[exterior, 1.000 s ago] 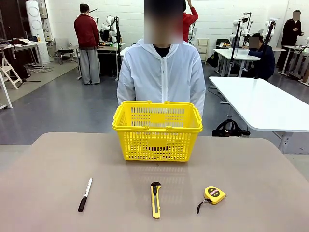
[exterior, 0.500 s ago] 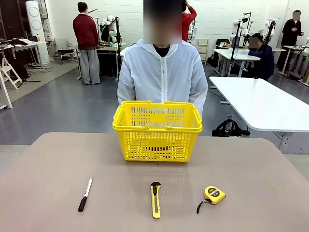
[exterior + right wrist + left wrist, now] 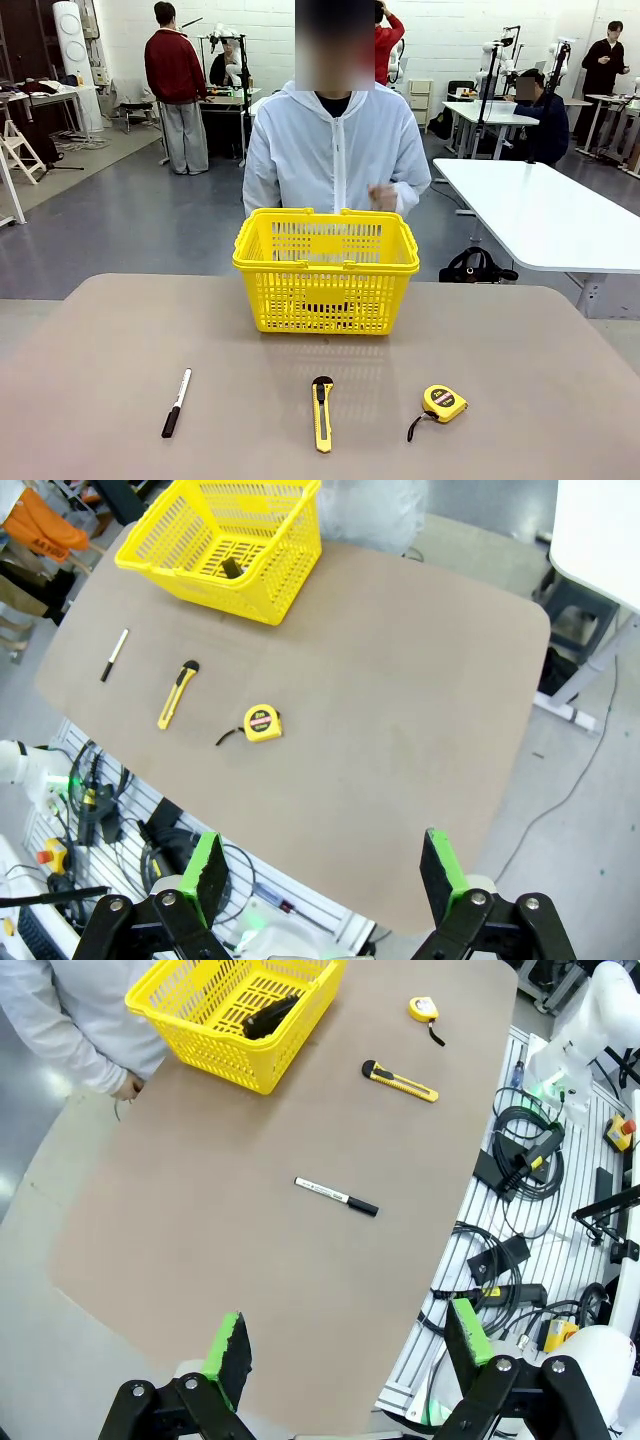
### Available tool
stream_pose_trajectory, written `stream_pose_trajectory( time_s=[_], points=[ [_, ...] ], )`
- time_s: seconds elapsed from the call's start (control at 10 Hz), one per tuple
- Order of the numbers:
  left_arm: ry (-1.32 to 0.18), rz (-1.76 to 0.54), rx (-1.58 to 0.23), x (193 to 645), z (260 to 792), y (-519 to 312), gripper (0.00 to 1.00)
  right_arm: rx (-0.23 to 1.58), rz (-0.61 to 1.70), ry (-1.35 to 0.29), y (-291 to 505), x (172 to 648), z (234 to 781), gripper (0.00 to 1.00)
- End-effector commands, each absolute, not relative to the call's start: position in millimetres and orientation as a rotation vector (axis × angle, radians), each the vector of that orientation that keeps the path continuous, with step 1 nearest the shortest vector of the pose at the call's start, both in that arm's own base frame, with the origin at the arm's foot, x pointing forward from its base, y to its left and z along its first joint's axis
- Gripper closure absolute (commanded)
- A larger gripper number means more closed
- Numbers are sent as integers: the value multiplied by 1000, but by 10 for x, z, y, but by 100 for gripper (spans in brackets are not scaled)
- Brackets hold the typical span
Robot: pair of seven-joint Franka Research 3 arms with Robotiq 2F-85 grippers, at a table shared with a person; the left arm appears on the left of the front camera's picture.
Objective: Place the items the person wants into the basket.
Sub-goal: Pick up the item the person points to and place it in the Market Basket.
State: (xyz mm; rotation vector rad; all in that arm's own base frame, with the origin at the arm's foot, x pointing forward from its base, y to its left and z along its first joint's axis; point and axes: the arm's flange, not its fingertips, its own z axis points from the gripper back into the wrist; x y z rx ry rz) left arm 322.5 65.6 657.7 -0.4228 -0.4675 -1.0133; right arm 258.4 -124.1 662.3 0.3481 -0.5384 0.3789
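The yellow basket (image 3: 325, 266) stands at the far middle of the table, right in front of the person (image 3: 335, 150) in the white jacket. A dark object (image 3: 268, 1015) lies inside it; I cannot tell what it is. The round yellow tape measure (image 3: 443, 401) with its black strap lies near the front right. The person holds one hand (image 3: 380, 197) up behind the basket's rim. My left gripper (image 3: 347, 1338) hangs open high above the table's left end. High over the right end, my right gripper (image 3: 324, 865) is also open and holds nothing.
A white-and-black marker (image 3: 176, 402) lies at the front left and a yellow utility knife (image 3: 322, 410) at the front middle. The brown table (image 3: 100, 340) is bare between them and the basket. Cables and boxes (image 3: 510, 1170) lie on the robot's side below the table edge.
The person has raised one hand to chest height behind the basket. The things on the table have not moved.
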Motion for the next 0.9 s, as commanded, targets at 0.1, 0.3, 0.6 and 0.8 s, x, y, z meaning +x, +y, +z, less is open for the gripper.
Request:
stream_pose_trajectory(
  time_s=[0.1,0.3,0.6,0.8],
  points=[
    [-480,-1036,-445,3230,6583,673,0,376,396,-546,-1222,2587,6605,0],
    [-480,-1036,-445,3230,6583,673,0,376,396,-546,-1222,2587,6605,0],
    [-480,-1036,-445,3230,6583,673,0,376,396,-546,-1222,2587,6605,0],
    [-480,-1036,-445,3230,6583,673,0,376,396,-546,-1222,2587,6605,0]
  ],
)
